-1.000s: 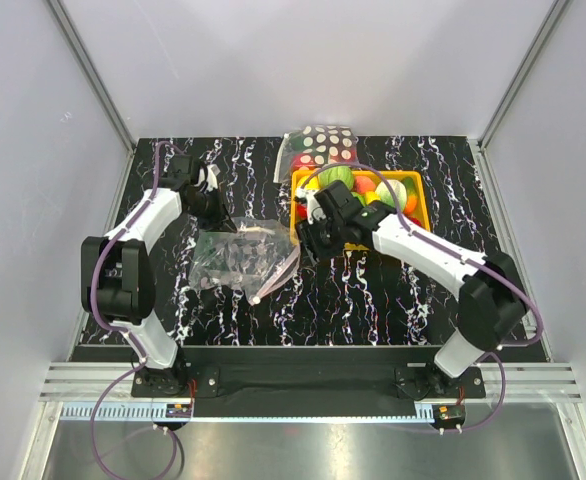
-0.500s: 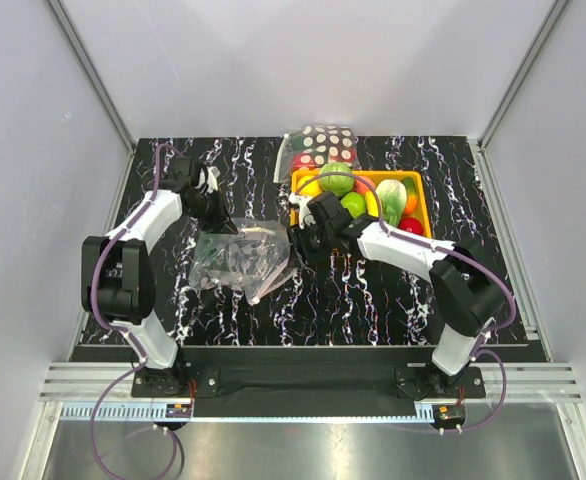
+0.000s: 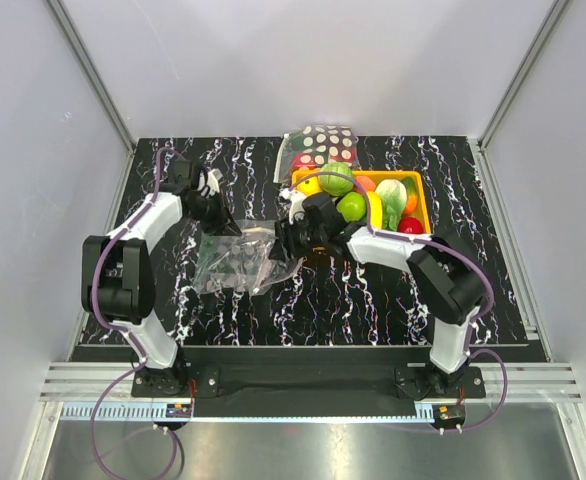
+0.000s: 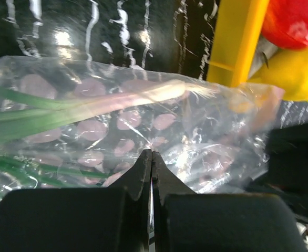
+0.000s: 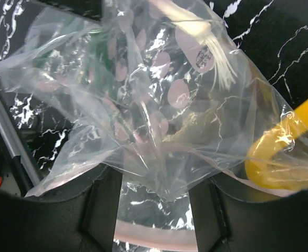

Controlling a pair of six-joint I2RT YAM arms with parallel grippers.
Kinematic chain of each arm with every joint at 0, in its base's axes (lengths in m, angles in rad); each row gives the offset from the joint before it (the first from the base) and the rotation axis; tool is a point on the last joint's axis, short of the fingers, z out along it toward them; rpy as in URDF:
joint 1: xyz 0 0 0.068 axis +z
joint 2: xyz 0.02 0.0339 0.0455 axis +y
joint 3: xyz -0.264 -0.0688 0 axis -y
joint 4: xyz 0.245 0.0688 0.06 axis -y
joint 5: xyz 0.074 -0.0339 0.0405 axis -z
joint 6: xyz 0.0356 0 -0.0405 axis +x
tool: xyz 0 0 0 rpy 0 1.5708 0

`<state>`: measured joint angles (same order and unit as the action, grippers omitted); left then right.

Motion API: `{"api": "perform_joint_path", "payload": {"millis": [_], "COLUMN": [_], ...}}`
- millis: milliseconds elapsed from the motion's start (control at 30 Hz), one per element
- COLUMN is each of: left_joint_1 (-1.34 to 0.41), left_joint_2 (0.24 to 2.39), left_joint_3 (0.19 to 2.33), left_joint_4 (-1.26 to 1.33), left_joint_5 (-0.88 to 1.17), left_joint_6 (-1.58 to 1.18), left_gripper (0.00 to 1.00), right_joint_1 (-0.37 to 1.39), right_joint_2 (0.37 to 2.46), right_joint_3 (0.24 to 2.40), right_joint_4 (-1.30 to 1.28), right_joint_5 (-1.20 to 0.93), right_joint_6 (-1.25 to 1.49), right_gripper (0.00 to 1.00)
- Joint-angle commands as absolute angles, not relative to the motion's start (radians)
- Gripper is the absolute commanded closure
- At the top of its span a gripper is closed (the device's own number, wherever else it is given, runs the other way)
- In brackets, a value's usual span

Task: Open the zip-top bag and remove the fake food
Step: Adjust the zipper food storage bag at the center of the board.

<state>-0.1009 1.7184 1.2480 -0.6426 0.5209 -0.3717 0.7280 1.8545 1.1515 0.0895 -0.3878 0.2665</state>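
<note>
Tabletop (image 3: 373, 290): fake food (image 4: 91, 107) in zip-top bag (image 3: 238, 262)

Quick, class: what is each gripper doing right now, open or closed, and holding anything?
Left gripper: closed, pinching the bag.
Right gripper: open, bag plastic between its fingers, not clamped.

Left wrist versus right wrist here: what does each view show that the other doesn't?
Left wrist only: left gripper pinched shut on the zip-top bag; red and yellow fake food in the tray. Right wrist only: open right gripper, the pink zip strip between its fingers. Both: the spotted bag, toy onion inside, yellow tray, marbled table.
</note>
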Motion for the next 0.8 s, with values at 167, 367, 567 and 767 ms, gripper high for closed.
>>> {"api": "perform_joint_path", "payload": {"millis": [167,367,567,767], "left_joint_1": [-0.098,-0.083,-0.069,-0.064], "left_joint_2": [1.634,1.485,1.457,1.459], "left_joint_3": [1.219,1.209,1.184,1.121], "left_joint_4": [-0.587,-0.560,-0.640,-0.703], "left_joint_5": [0.568,0.360,0.068,0.003], "left_joint_6": [-0.345,-0.341,-0.367,-0.379], "left_gripper": [0.85,0.43,0.37,0.34], "right_joint_1": [0.741,0.739,0.741,0.741], "right_joint_2": [1.910,1.893,1.887,1.884], "right_joint_3": [1.178,1.146,1.149,1.149], "right_joint_4": [0.230,0.236,0.232,0.229], "right_joint_5": [-0.370,-0.354,-0.353,-0.353], "right_joint_6": [0.272,0.271,0.270,0.270], "right_gripper": [0.42,0.41,0.41,0.41]}}
